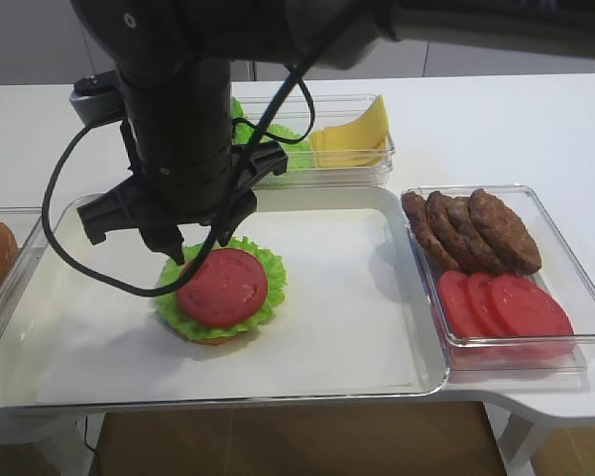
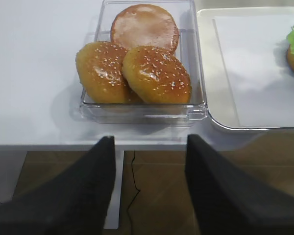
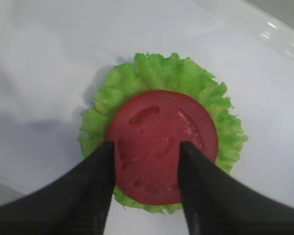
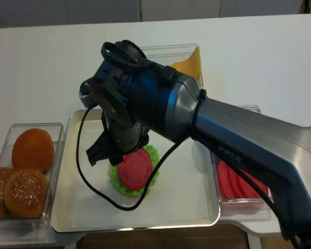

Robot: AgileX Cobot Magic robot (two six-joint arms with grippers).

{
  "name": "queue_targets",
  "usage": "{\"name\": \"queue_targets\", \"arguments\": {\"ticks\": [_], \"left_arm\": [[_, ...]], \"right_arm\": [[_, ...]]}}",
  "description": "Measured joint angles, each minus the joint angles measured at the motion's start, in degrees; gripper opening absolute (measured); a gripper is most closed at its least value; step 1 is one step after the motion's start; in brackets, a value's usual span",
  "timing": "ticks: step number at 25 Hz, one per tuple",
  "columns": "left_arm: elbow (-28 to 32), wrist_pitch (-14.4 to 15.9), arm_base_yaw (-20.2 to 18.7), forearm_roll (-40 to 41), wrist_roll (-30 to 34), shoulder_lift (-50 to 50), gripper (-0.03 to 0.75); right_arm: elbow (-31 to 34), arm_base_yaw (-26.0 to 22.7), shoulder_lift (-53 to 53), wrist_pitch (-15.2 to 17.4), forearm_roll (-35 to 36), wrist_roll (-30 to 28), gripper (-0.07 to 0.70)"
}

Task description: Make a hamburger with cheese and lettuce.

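The hamburger (image 1: pixel 221 297) sits on the white tray, left of centre: a tan bun base, a frilly green lettuce (image 3: pixel 186 78) leaf and a red tomato round (image 3: pixel 161 142) on top. My right gripper (image 3: pixel 147 147) hangs just above the far edge of the tomato round. It is open, its fingers (image 3: pixel 100 181) are above the round's edge, and nothing is held. The cheese (image 1: pixel 357 134) lies as yellow slices in a clear bin at the back. My left gripper (image 2: pixel 149 142) is open and empty off the table's front edge, facing the bun bin.
A clear bin (image 2: pixel 196 105) on the left holds two seeded bun tops and one plain bun. A bin (image 1: pixel 575 297) on the right holds dark patties (image 1: pixel 476 228) and tomato slices (image 1: pixel 506 307). More green lettuce (image 1: pixel 246 129) shows behind the arm. The tray rim (image 1: pixel 431 382) lies near the table's front edge.
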Motion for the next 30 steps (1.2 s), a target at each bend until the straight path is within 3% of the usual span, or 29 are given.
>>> {"name": "queue_targets", "arguments": {"ticks": [8,12,17,30], "left_arm": [[0.0,0.0,0.0,0.0,0.0,0.0,0.347],[0.0,0.0,0.0,0.0,0.0,0.0,0.347],[0.0,0.0,0.0,0.0,0.0,0.0,0.347],[0.0,0.0,0.0,0.0,0.0,0.0,0.345]], "right_arm": [[0.0,-1.9,-1.4,0.2,3.1,-5.3,0.34],[-0.2,-7.5,-4.3,1.6,8.0,-8.1,0.342],[-0.3,-15.4,-5.8,4.0,9.0,-10.1,0.346],[-0.2,-36.6,-10.3,4.4,9.4,-14.9,0.417]]}}
